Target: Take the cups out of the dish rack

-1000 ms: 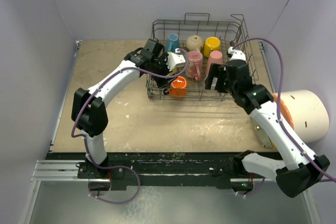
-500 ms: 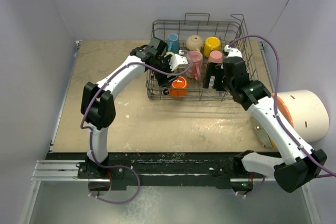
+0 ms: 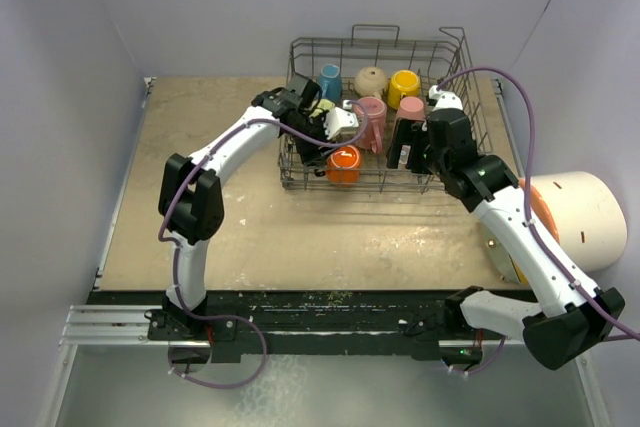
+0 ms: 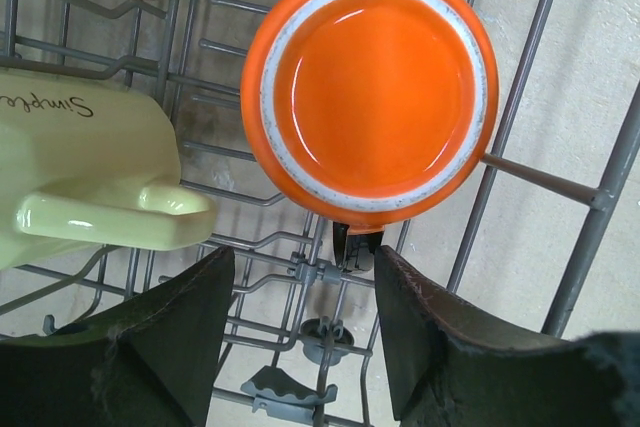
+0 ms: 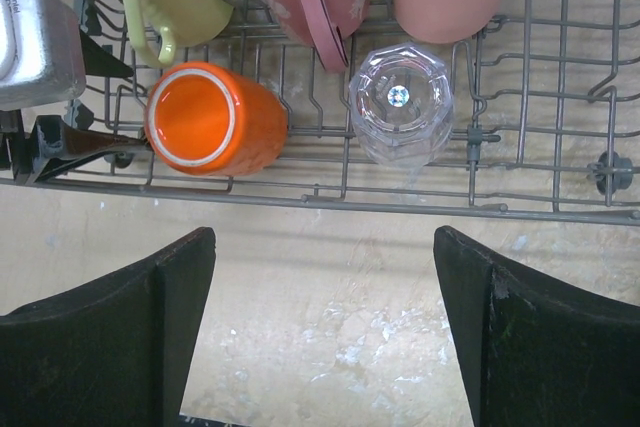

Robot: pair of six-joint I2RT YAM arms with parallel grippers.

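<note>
The grey wire dish rack (image 3: pixel 455 97) stands at the back of the table. In it are blue (image 3: pixel 329 79), beige (image 3: pixel 371 80) and yellow (image 3: pixel 404 84) cups, a pink mug (image 3: pixel 371 115), a pink tumbler (image 3: pixel 409 115), a pale yellow-green mug (image 3: pixel 342 123) and an orange cup (image 3: pixel 342 163). My left gripper (image 3: pixel 318 150) is open inside the rack. In the left wrist view (image 4: pixel 305 337) its jaws stand just short of the upturned orange cup (image 4: pixel 370 97), not touching it. My right gripper (image 3: pixel 410 159) is open and empty over the rack's front edge (image 5: pixel 325 327). A clear glass (image 5: pixel 400 104) sits ahead of it.
A big white cylinder with an orange end (image 3: pixel 575 217) lies at the right, beside my right arm. The rack's front wire rail (image 5: pixel 400 204) runs between my right fingers and the cups. The yellow-green mug's handle (image 4: pixel 100 215) sits close to my left finger (image 4: pixel 170 347).
My left gripper has moved down into the rack, towards the orange cup. My right gripper has held still over the rack's front edge.
</note>
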